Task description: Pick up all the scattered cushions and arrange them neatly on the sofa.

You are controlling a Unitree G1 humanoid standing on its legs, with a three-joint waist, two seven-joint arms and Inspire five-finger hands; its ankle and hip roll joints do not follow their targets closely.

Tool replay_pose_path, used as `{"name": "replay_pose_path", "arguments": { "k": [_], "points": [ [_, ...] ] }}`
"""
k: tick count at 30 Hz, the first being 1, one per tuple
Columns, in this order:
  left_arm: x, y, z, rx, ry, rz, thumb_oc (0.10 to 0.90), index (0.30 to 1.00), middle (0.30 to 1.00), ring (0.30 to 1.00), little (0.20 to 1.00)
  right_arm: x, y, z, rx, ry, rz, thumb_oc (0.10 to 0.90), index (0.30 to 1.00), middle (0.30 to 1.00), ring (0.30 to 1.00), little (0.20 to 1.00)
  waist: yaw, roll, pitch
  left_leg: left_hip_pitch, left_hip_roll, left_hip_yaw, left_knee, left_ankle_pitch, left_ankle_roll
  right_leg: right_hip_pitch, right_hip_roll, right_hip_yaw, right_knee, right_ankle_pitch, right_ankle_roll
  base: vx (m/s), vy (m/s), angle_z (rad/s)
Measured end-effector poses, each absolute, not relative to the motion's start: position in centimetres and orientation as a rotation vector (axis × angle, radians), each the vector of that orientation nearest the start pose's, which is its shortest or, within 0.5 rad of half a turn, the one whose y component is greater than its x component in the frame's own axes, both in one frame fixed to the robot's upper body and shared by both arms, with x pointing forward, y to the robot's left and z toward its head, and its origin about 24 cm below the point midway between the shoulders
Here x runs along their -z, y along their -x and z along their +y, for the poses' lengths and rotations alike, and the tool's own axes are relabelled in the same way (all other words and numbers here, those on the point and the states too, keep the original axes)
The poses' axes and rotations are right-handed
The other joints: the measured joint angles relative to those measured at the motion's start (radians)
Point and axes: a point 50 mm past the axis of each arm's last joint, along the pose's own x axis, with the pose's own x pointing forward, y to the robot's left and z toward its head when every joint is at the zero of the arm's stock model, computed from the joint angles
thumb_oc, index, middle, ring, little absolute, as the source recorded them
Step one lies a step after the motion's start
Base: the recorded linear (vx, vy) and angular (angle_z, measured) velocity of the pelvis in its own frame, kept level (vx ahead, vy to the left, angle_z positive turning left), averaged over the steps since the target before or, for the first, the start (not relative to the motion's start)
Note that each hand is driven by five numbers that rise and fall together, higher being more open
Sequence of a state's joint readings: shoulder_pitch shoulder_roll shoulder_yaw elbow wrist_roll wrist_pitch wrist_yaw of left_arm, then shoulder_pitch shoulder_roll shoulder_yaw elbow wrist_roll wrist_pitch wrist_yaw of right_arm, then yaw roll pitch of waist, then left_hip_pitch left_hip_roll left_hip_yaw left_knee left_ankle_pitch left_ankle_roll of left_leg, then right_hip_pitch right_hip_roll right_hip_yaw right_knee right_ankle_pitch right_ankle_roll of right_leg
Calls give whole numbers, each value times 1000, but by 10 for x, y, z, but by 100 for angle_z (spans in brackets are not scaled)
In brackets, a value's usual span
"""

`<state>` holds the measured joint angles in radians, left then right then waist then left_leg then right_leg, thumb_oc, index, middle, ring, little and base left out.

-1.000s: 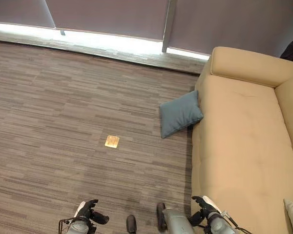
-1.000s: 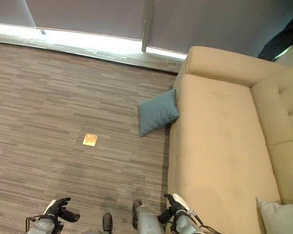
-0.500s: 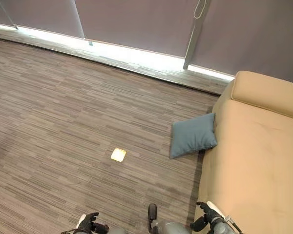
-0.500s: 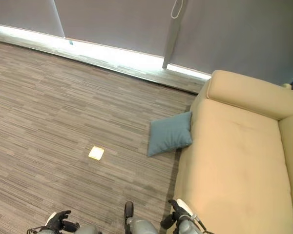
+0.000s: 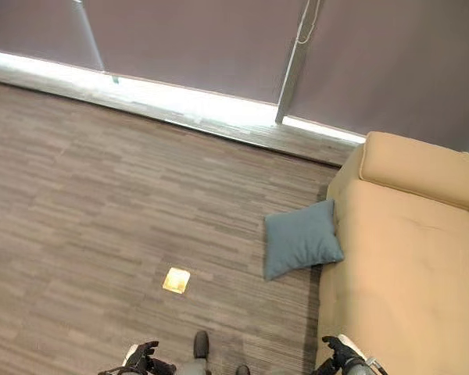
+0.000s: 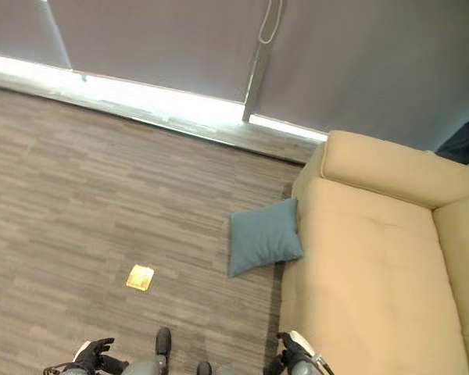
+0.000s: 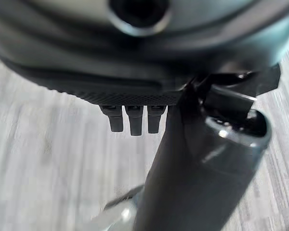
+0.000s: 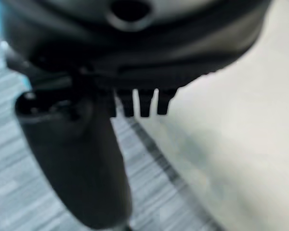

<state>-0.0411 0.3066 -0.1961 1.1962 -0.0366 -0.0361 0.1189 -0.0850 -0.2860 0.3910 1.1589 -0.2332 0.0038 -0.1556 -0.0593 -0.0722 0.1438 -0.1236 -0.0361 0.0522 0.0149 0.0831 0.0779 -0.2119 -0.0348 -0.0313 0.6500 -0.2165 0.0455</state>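
1 blue-grey cushion (image 5: 302, 247) is lying on the carpeted floor (image 5: 102, 203), leaning against the outer side of the tan sofa (image 5: 406, 266) near its armrest (image 5: 418, 168). It is sitting well ahead of both hands, nearer the right one. The right hand (image 5: 338, 360) is hanging low beside the sofa's front corner, apart from the cushion and holding nothing; its fingers (image 8: 144, 103) are showing as short dark tips pointing down over the sofa edge, relaxed rather than curled. The left hand (image 5: 143, 359) is hanging low over bare carpet, well to the left of the cushion, also holding nothing; its fingers (image 7: 135, 120) are hanging straight and loose. 1 small yellowish floor plate (image 5: 177, 280) is lying flat in the carpet, ahead of the left hand's fingers and left of the cushion. Drawn grey blinds (image 5: 219, 39) are hanging along the far wall.
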Motion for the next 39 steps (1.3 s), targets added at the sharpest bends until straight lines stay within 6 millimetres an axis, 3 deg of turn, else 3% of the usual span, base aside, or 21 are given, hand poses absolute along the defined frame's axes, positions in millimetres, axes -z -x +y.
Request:
{"name": "replay_pose_path", "arguments": {
  "k": [2,3,5,7,9,11,13,15,18,20,21,22,25,28,29,32,35,36,37,38,39],
  "points": [
    [146,-117,259,-137,-427,1108,800,900,900,900,900,146,-144,-221,-188,775,1006,800,900,900,900,900,1,-13,3,40,-28,42,-13,-35,43,-85,-93,-18,117,-1,3,143,94,-50],
    [145,-120,260,-137,-431,1102,800,900,900,900,900,143,-151,-216,-187,771,966,800,900,900,900,900,-16,7,14,67,-33,49,-23,-24,33,-116,-117,-15,82,-3,14,284,85,-31],
    [140,-133,263,-153,-432,1065,800,900,900,900,900,142,-155,-214,-191,770,963,800,900,900,900,900,-9,0,26,116,-31,65,-29,-95,46,-146,-102,-62,-46,1,28,528,82,-41],
    [142,-126,265,-160,-435,1097,800,900,900,900,900,142,-155,-212,-202,769,959,800,900,900,900,900,-14,-10,26,151,-35,97,-51,-114,31,-164,-73,-108,-216,34,47,321,32,-63],
    [144,-121,267,-165,-432,1121,800,900,900,900,900,141,-158,-210,-208,770,939,800,900,900,900,900,-40,-41,27,186,-65,126,-55,-137,12,-228,-53,-141,-404,143,69,300,7,-29],
    [146,-120,261,-147,-418,1123,800,900,900,900,900,145,-145,-212,-216,776,976,800,900,900,900,900,-52,-49,25,217,-76,119,-57,-152,4,-227,-43,-155,-444,192,42,312,-27,20],
    [148,-118,253,-123,-407,1114,800,900,900,900,900,151,-126,-214,-230,774,1027,800,900,900,900,900,-61,-40,13,280,-69,84,-51,-204,-15,-184,-22,-150,-443,250,-24,333,-26,33],
    [150,-113,249,-99,-402,1130,800,900,900,900,900,154,-116,-218,-233,773,1058,800,900,900,900,900,-65,-12,3,297,-43,52,-1,-247,-51,-146,4,-155,-451,317,-76,312,-62,19],
    [155,-101,246,-86,-401,1162,800,900,900,900,900,156,-109,-222,-226,762,1091,800,900,900,900,900,-62,1,-18,194,-1,45,371,-243,-163,28,31,-149,-590,315,-126,230,-119,0],
    [156,-100,239,-76,-385,1160,800,900,900,900,900,153,-112,-230,-211,782,1085,800,900,900,900,900,-64,19,-40,85,17,28,615,-191,-241,65,49,-146,-615,297,-154,235,-97,-15],
    [153,-111,238,-88,-370,1122,800,900,900,900,900,150,-119,-235,-200,798,1078,800,900,900,900,900,-44,22,-39,-58,46,25,856,-116,-264,100,60,-123,-640,295,-173,204,-46,-35],
    [150,-117,241,-95,-378,1096,800,900,900,900,900,149,-124,-236,-194,802,1066,800,900,900,900,900,-34,10,-34,-109,61,34,888,-137,-229,124,64,-104,-646,283,-187,214,-10,-40],
    [143,-129,252,-105,-414,1060,800,900,900,900,900,145,-137,-235,-184,804,1036,800,900,900,900,900,-35,-22,-22,-184,87,37,754,-171,-174,189,65,-87,-656,258,-183,226,49,-40],
    [141,-135,254,-91,-432,1047,800,900,900,900,900,141,-146,-236,-176,811,1003,800,900,900,900,900,-42,-31,-22,-179,77,-12,375,-157,-171,234,71,-57,-689,235,-151,283,137,-35],
    [140,-138,252,-90,-428,1043,800,900,900,900,900,142,-143,-237,-175,814,1020,800,900,900,900,900,-38,-38,-13,-174,73,-29,252,-117,-181,247,79,-46,-696,236,-152,282,166,-38],
    [142,-135,250,-89,-420,1055,800,900,900,900,900,144,-137,-244,-156,817,1053,800,900,900,900,900,-24,-31,-13,-146,61,-202,-49,-41,-189,275,99,36,-717,209,-121,294,189,-64],
    [146,-132,246,-87,-406,1080,800,900,900,900,900,143,-133,-253,-142,835,1074,800,900,900,900,900,-14,-4,-4,-94,59,-188,-30,-11,-146,350,93,97,-723,173,-91,301,267,-83],
    [150,-123,244,-75,-410,1109,800,900,900,900,900,143,-130,-257,-138,843,1081,800,900,900,900,900,-24,29,-9,-63,72,-165,-14,90,-124,378,104,120,-702,132,-69,256,244,-62],
    [148,-123,247,-67,-435,1110,800,900,900,900,900,146,-124,-252,-144,834,1095,800,900,900,900,900,-36,13,-12,-50,43,-140,-5,56,-96,372,70,121,-666,102,-68,250,246,-60],
    [149,-119,249,-59,-451,1114,800,900,900,900,900,148,-120,-247,-149,813,1097,800,900,900,900,900,-31,12,-18,-22,38,-101,-26,67,-82,321,53,116,-548,38,-30,113,157,-37],
    [148,-122,249,-56,-455,1105,800,900,900,900,900,149,-118,-245,-155,808,1098,800,900,900,900,900,-36,11,-21,-19,27,-90,-25,47,-74,297,39,115,-520,35,-25,138,199,-62]
  ]
}}
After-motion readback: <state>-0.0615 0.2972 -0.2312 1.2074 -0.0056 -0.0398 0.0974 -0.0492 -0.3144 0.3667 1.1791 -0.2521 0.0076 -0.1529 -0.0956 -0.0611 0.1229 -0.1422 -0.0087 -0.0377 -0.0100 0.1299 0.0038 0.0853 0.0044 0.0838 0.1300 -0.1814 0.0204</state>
